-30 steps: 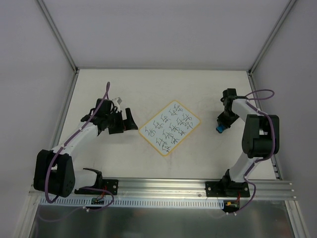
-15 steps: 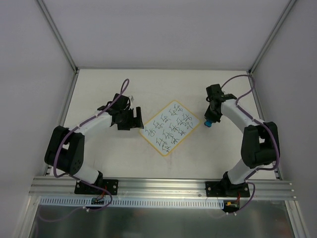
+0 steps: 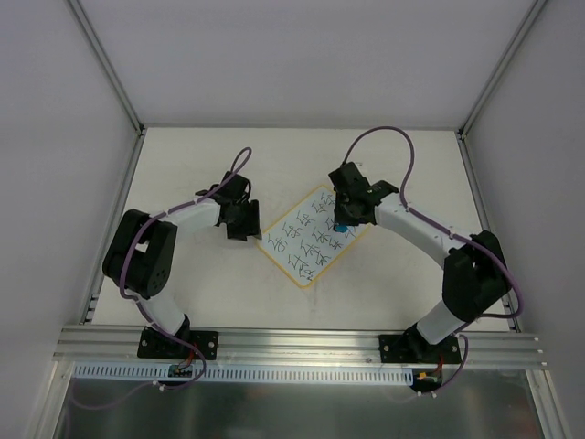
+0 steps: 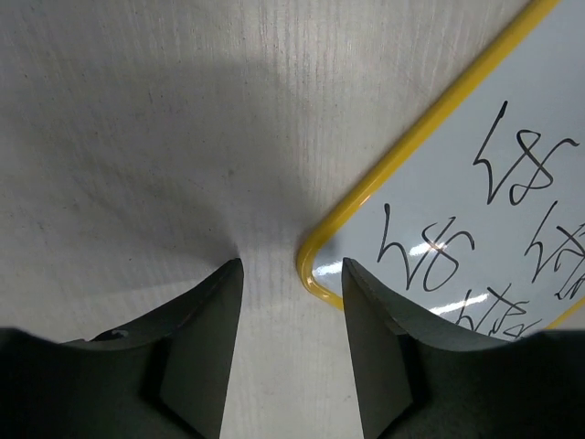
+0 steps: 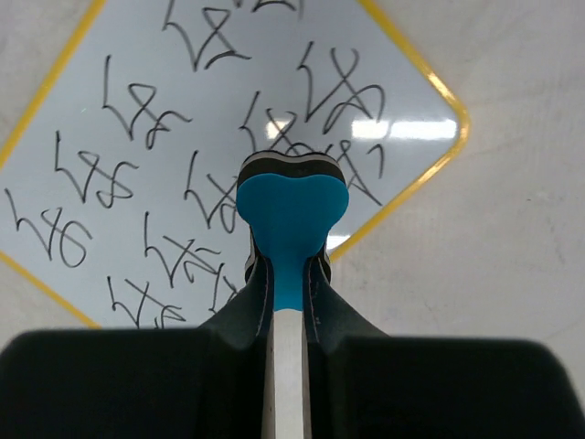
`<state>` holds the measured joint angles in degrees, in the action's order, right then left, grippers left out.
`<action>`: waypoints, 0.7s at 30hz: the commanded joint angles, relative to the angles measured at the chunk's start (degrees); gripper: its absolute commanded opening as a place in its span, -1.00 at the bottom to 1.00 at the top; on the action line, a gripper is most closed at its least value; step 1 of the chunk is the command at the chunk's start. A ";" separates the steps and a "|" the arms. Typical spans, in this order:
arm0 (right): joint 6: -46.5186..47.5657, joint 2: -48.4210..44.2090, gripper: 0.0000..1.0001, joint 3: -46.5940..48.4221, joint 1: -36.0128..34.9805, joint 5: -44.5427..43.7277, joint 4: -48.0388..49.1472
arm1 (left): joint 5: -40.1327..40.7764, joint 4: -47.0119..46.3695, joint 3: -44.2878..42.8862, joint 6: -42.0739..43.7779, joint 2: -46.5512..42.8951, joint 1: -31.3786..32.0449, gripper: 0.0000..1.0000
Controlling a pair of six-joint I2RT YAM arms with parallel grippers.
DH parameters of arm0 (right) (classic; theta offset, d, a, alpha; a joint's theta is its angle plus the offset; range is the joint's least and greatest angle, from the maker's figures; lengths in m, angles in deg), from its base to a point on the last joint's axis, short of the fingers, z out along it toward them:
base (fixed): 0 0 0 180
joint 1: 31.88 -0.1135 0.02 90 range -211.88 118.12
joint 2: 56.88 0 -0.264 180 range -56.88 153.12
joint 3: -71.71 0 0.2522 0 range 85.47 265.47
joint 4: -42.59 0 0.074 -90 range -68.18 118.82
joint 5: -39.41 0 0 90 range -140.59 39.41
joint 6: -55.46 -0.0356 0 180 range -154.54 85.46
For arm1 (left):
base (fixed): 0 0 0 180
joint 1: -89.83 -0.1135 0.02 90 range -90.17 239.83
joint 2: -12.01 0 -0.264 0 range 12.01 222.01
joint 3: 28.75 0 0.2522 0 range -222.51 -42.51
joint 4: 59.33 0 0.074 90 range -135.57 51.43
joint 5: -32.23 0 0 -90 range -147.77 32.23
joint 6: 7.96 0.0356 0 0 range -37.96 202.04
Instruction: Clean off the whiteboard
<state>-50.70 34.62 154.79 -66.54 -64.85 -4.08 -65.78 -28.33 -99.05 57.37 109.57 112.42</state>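
Note:
The whiteboard point(image 3: 311, 236) lies diamond-wise mid-table, yellow-edged and covered in dark scribbles. My left gripper point(image 3: 245, 222) is at its left corner. In the left wrist view the jaws of the left gripper point(image 4: 292, 274) stand apart, straddling that rounded corner of the whiteboard point(image 4: 475, 210); the right finger point(image 4: 388, 357) hangs over the board's face and the left finger point(image 4: 201, 352) is over bare table. My right gripper point(image 3: 345, 212) is shut on a blue eraser point(image 3: 340, 225) over the board's right part. In the right wrist view the right gripper point(image 5: 288, 263) pinches the eraser point(image 5: 292, 206) above the scribbled whiteboard point(image 5: 274, 82).
The off-white tabletop point(image 3: 210, 283) is walled in by metal posts and grey panels at the left, back and right. An aluminium rail point(image 3: 302, 343) with both arm bases runs along the near edge. Purple cables loop above each arm.
Both arms swung inward to the board. The left jaws narrowed as they reached its left corner. The right gripper carried the eraser from the right of the board to above its face.

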 commanded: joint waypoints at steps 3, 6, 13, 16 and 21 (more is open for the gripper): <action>2.10 2.26 -0.99 3.27 -4.80 0.64 4.16 | 2.21 0.52 -0.95 0.06 2.98 0.88 -0.18; 2.80 4.38 -0.99 5.82 -6.65 0.64 4.08 | 2.21 0.61 -0.86 -0.03 3.86 1.40 -0.39; 2.54 10.97 -0.99 11.97 -11.66 2.83 4.08 | 4.40 0.70 1.60 -0.29 3.34 4.04 -0.60; 1.58 13.52 -0.99 13.91 -12.98 5.03 4.16 | 4.93 1.13 2.48 -1.17 3.25 4.57 -0.63; -0.35 17.12 -0.99 16.11 -14.48 8.02 4.25 | 5.64 2.19 3.62 -2.14 2.64 5.01 -1.00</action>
<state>-49.37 50.60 168.08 -80.31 -59.21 -0.21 -63.05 -30.72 -98.70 55.82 110.58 116.18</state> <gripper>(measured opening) 0.078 0.038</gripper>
